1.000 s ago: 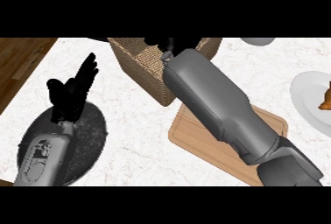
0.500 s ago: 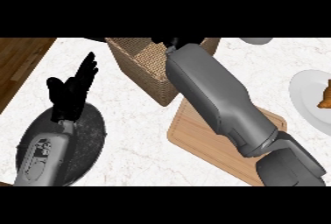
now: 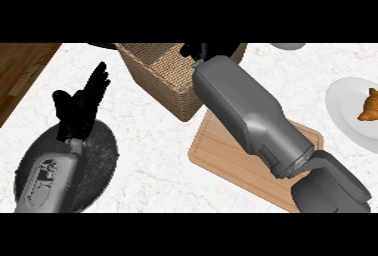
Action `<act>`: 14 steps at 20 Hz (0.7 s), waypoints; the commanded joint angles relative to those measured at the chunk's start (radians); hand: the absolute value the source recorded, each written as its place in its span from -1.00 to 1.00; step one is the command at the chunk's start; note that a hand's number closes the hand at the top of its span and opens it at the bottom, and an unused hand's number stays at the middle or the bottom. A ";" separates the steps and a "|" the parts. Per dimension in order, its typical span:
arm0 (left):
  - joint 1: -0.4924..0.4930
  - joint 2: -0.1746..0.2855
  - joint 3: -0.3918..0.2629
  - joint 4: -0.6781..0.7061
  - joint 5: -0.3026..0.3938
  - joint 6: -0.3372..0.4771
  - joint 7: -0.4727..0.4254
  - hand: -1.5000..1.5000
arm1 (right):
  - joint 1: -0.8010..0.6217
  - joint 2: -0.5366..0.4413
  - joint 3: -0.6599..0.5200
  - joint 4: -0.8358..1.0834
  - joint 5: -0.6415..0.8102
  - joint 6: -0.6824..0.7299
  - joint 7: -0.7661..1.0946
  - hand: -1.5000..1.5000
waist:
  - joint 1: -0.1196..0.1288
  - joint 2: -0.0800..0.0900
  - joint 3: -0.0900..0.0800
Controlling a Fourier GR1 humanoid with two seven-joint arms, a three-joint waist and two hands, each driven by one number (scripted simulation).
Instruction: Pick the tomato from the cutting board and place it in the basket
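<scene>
Left robot hand point(image 3: 77, 107) stands spread with its fingers up at the view's left, above the far rim of a dark round dish point(image 3: 103, 150) whose speckled, matte surface lies flat on the bench point(image 3: 148, 165). Beyond the bench's left edge runs brown wood floor point(image 3: 18, 70) with a plank grain. The bench top is white stone with faint grey veins. Near its far edge stands the basket point(image 3: 159, 80), square-cornered and woven of tan fibre, tilted in the view. Over the basket's opening sits the right robot hand point(image 3: 201, 50); whether it is spread or closed cannot be told. The tomato does not show, and what that hand holds cannot be seen. The right forearm point(image 3: 236, 105), smooth grey, crosses the cutting board point(image 3: 221, 160), a pale wooden slab with rounded corners touching the basket's near side. At the right edge a white plate point(image 3: 343, 100) carries a golden croissant point(image 3: 367, 106).
</scene>
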 commanded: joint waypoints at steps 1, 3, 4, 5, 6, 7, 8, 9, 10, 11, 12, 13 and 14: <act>-0.007 0.005 0.009 0.008 0.005 -0.002 0.000 0.00 | -0.059 0.001 0.125 0.125 0.077 0.251 0.017 1.00 | -0.004 -0.003 -0.003; -0.011 0.004 0.004 -0.006 -0.001 0.005 0.018 0.00 | -0.072 0.001 0.168 0.130 0.083 0.301 0.036 1.00 | 0.000 -0.008 0.000; -0.006 0.006 0.015 0.013 0.004 0.003 -0.003 0.00 | -0.087 0.001 0.182 0.141 0.091 0.327 0.015 1.00 | -0.011 -0.002 0.000; 0.015 0.017 0.021 0.012 0.011 -0.013 -0.024 0.00 | -0.106 0.001 0.188 0.152 0.088 0.366 0.026 1.00 | 0.000 -0.002 -0.001; 0.001 -0.008 0.006 -0.019 0.016 -0.001 0.013 0.00 | -0.096 0.001 0.218 0.145 0.101 0.367 0.046 1.00 | 0.003 -0.008 0.001; 0.005 0.013 0.013 -0.015 0.019 -0.019 0.000 0.00 | -0.131 0.001 0.197 0.170 0.086 0.387 0.006 1.00 | -0.009 -0.001 0.002; 0.010 -0.008 -0.002 -0.007 0.002 0.000 -0.007 0.00 | -0.143 0.001 0.213 0.149 0.082 0.424 0.039 1.00 | -0.004 -0.004 0.001; -0.011 -0.004 -0.001 -0.032 0.007 0.002 0.037 0.00 | -0.120 0.001 0.219 0.149 0.076 0.420 0.016 1.00 | -0.009 -0.004 0.003; 0.023 -0.005 0.010 0.002 0.003 0.006 -0.016 0.00 | -0.138 0.001 0.222 0.135 0.067 0.445 0.030 1.00 | -0.011 -0.001 0.002; 0.037 -0.003 0.008 -0.011 0.009 -0.004 -0.022 0.00 | -0.141 0.001 0.225 0.132 0.065 0.433 0.035 1.00 | -0.013 -0.002 0.002; 0.021 -0.005 0.002 -0.019 0.005 -0.002 -0.016 0.00 | -0.136 0.001 0.229 0.130 0.058 0.438 0.045 1.00 | -0.002 0.001 0.002; -0.008 0.011 0.024 0.010 0.014 -0.007 -0.019 0.00 | -0.133 0.001 0.236 0.138 0.059 0.430 0.044 1.00 | -0.007 0.008 0.002; 0.021 -0.008 0.000 -0.028 0.011 -0.006 -0.008 0.00 | -0.149 0.001 0.225 0.139 0.042 0.453 0.052 1.00 | 0.013 0.004 0.002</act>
